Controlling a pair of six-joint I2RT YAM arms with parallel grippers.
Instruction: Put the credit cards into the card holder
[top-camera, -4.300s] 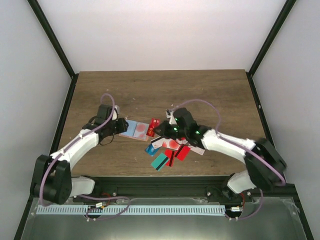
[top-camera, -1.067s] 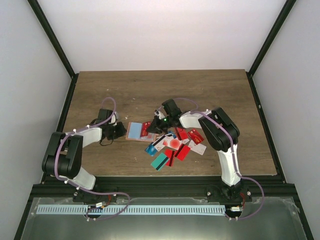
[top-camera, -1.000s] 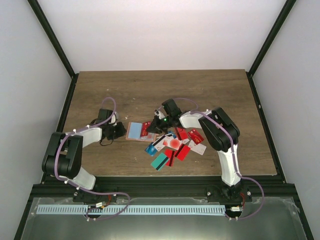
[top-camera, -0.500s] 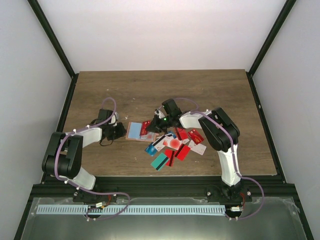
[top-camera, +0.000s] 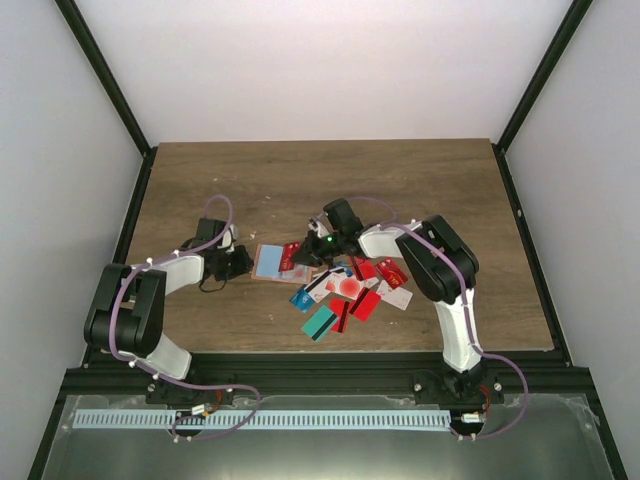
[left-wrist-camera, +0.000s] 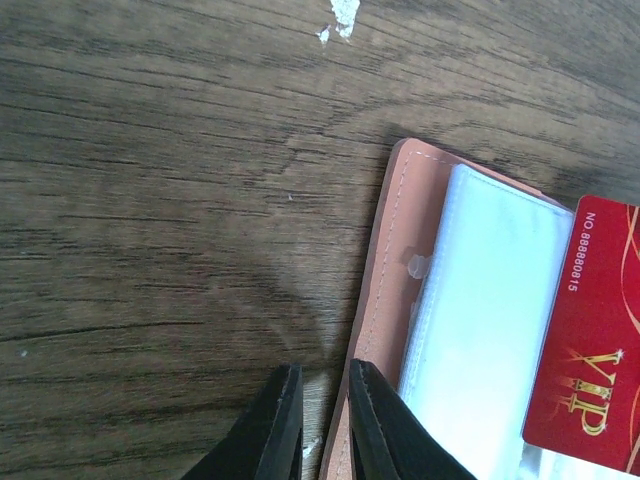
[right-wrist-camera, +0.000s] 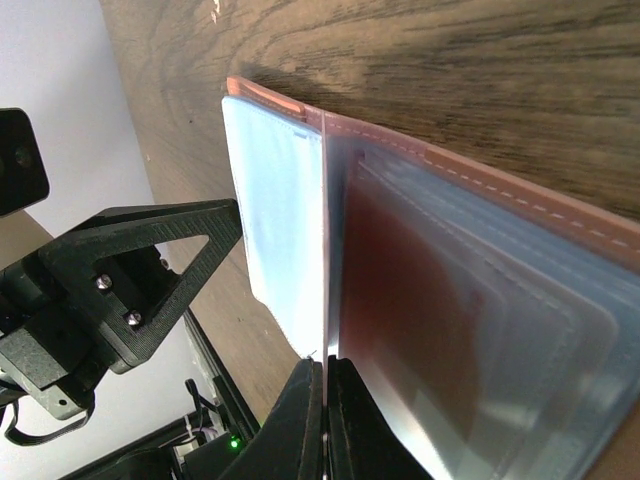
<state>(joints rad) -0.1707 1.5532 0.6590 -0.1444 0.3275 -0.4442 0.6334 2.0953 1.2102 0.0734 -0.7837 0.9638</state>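
The salmon-brown card holder lies open on the table, its clear sleeves facing up. My left gripper is at its left edge, and in the left wrist view the fingers are part open at the holder's stitched rim. My right gripper is at the holder's right side. In the right wrist view it is shut on a thin card seen edge-on, lying in line with the sleeves of the holder. A red VIP credit card lies over the sleeve; it also shows in the top view.
A loose pile of credit cards, mostly red with some white and blue, lies right of the holder under the right arm. A teal card lies nearest the front edge. Black frame posts stand at the table's sides.
Since 4.3 s ago my right gripper has moved left from the pile to the holder's right side with a red card. Over the last second it has moved only slightly.
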